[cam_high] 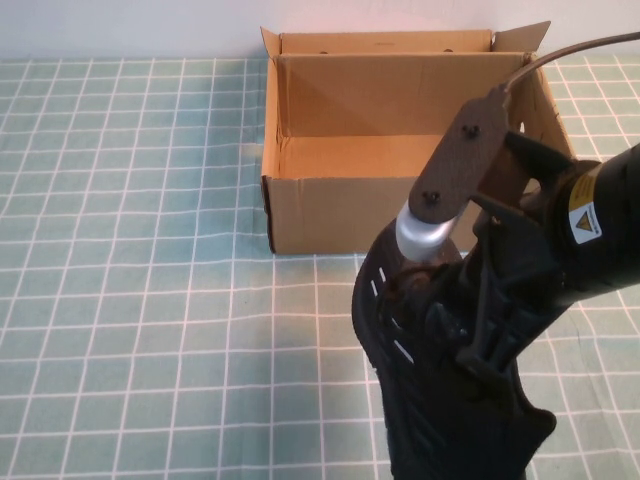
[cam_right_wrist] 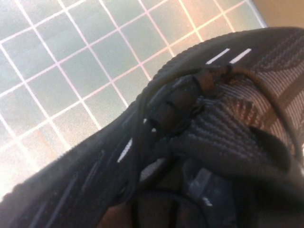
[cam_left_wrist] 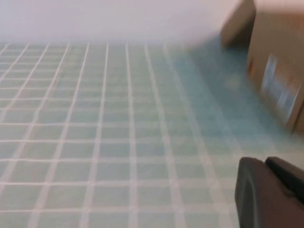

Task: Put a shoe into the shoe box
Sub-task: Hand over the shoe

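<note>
Right gripper (cam_high: 470, 300) clenched on black mesh sneaker (cam_high: 440, 400), held above checked tablecloth (cam_high: 150, 300) just in front of open cardboard shoe box (cam_high: 400, 150). Left gripper (cam_left_wrist: 270, 194) low over cloth beside box; its fingers are shut on nothing.

Overall light: soft, even brightness is seen across the green checked tablecloth (cam_high: 150, 300).
Shadow: the inner left wall of the open brown corrugated cardboard shoe box (cam_high: 400, 150) is darkened.
Glare: a washed-out corner is noted in the right wrist view.
Blur: the left wrist view is smeared throughout.
Dark mass: little detail is kept on the black mesh sneaker (cam_high: 440, 400).
</note>
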You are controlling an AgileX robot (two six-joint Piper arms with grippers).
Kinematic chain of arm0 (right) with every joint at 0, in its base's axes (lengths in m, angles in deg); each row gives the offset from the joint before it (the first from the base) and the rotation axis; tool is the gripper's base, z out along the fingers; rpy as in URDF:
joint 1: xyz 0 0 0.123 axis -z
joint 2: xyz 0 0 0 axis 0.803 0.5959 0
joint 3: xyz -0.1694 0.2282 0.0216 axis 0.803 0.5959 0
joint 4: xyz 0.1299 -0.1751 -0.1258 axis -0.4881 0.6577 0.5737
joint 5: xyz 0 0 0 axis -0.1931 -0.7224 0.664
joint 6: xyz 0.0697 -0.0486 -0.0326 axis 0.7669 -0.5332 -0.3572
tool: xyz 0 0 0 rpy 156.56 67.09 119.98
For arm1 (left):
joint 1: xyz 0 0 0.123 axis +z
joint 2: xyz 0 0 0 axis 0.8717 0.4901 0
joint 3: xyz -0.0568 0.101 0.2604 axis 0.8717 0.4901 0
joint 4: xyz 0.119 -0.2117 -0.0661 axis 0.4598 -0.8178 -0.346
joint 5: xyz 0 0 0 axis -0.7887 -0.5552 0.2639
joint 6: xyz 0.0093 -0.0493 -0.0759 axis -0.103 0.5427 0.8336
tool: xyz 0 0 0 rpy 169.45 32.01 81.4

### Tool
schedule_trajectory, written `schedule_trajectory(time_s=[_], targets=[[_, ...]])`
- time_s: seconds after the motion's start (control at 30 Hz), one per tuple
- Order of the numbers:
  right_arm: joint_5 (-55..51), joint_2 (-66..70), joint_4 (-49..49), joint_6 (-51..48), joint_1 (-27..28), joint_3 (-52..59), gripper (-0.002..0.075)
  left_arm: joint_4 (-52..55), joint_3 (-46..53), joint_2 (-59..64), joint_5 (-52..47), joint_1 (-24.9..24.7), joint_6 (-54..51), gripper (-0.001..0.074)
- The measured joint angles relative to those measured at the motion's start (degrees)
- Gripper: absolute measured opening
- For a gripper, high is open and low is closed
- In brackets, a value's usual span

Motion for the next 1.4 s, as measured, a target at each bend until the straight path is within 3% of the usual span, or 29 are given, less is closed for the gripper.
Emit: schedule_trajectory(time_s=[0.13,0.27,0.43,0.63,0.8,1.03,1.2,1.4], targets=[[-0.74,0.0,1.14,2.67,0.0,-2.7,-0.0004,-9.31,0.0,0.0,6.93,0.0,6.38,-0.0004],[-0.97,0.66,4.33,7.16,0.0,-6.48,-0.0004,-11.71,0.0,0.0,10.82,0.0,8.95,-0.0004],[-1.91,2.51,6.03,10.42,0.0,-9.22,-0.0004,-12.12,-4.84,1.56,3.57,-2.23,9.11,-0.0004],[-3.5,7.37,7.5,10.97,0.11,-16.39,-0.0004,-12.12,-20.17,15.99,-10.55,-7.47,-0.3,-0.0004],[-7.13,12.33,7.5,10.97,1.72,-24.39,-0.0005,-12.12,-30.85,29.63,-14.13,-11.14,-10.07,-0.0004],[-9.38,17.65,7.73,10.86,4.17,-32.21,-0.0004,-20.2,-39.39,46.37,-12.1,-16.0,-22.54,-0.0004],[-9.62,20.86,7.62,10.86,6.34,-37.31,-0.0004,-27.89,-44.05,56.84,-7.39,-23.29,-33.51,-0.0004],[-10.4,24.97,7.62,10.86,7.65,-43.19,-0.0005,-28.84,-49.76,63.15,-0.29,-33.29,-36.59,0.0008]])
